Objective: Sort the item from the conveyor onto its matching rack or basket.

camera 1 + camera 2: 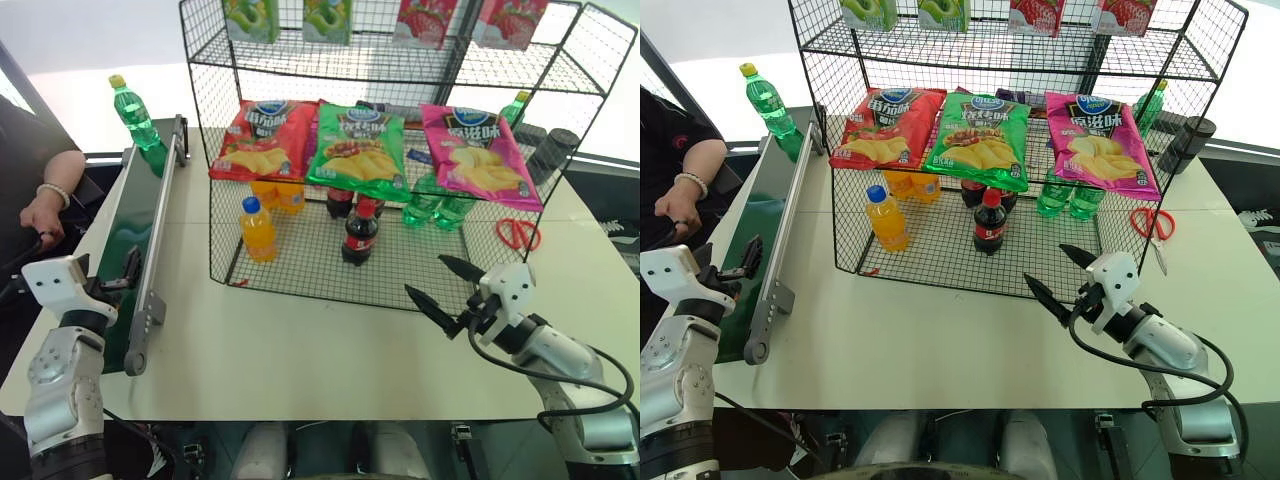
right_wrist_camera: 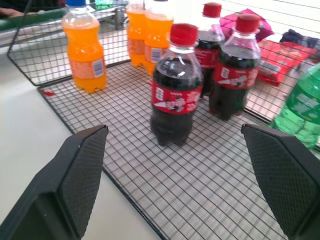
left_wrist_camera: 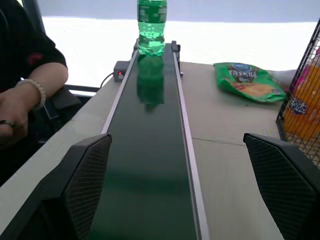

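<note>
The item, a green bottle (image 1: 133, 113) with a yellow cap, stands upright at the far end of the conveyor (image 1: 128, 232), a dark green belt between grey rails. In the left wrist view the bottle (image 3: 151, 25) is far up the belt (image 3: 145, 165). My left gripper (image 1: 116, 276) hovers open over the belt's near end, well short of the bottle. The black wire rack (image 1: 300, 292) stands mid-table. At the rack's open front, my right gripper (image 1: 447, 288) is open and holds nothing. It faces a cola bottle (image 2: 176, 89) on the grid floor.
Orange drink bottles (image 1: 258, 229), cola bottles (image 1: 360, 232) and green bottles (image 1: 438, 208) stand inside the rack, below hanging chip bags (image 1: 358, 148). Red scissors (image 1: 518, 233) lie right of the rack. A person's hand (image 1: 45, 207) rests left of the conveyor. A green chip bag (image 3: 247, 82) lies on the table.
</note>
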